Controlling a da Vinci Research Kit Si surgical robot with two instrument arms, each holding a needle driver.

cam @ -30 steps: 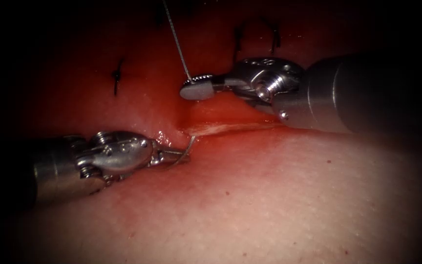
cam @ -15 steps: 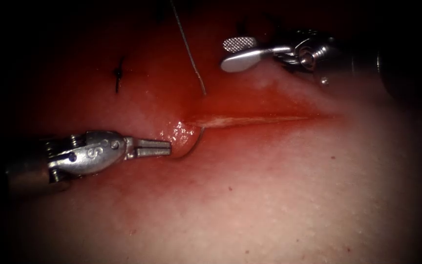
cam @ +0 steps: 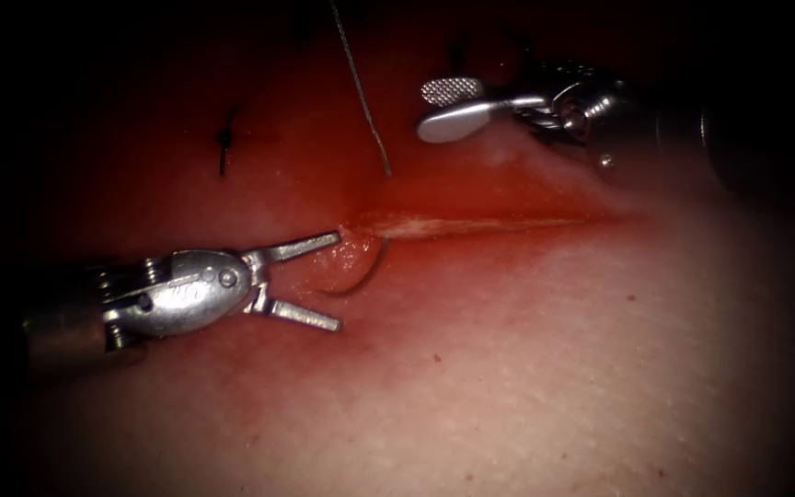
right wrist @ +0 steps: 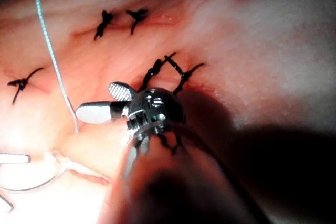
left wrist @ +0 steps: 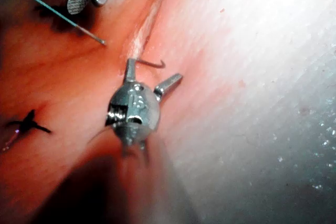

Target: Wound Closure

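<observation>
We see the left tool point(cam: 310, 283) at eight o'clock, jaws spread wide, holding nothing. Just beside it at its three o'clock, the thin curved needle point(cam: 361, 274) arcs from the tissue point(cam: 526, 368) at the cut's point(cam: 499, 222) left end. Thread point(cam: 361, 92) rises toward twelve. The right tool point(cam: 448, 106) at one o'clock gapes empty.

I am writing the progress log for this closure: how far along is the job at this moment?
Done: knotted stitches on the tissue. In hand: the needle sits in the cut, thread trailing; left tool and right tool open, holding nothing. Left: the cut gapes rightward.
</observation>
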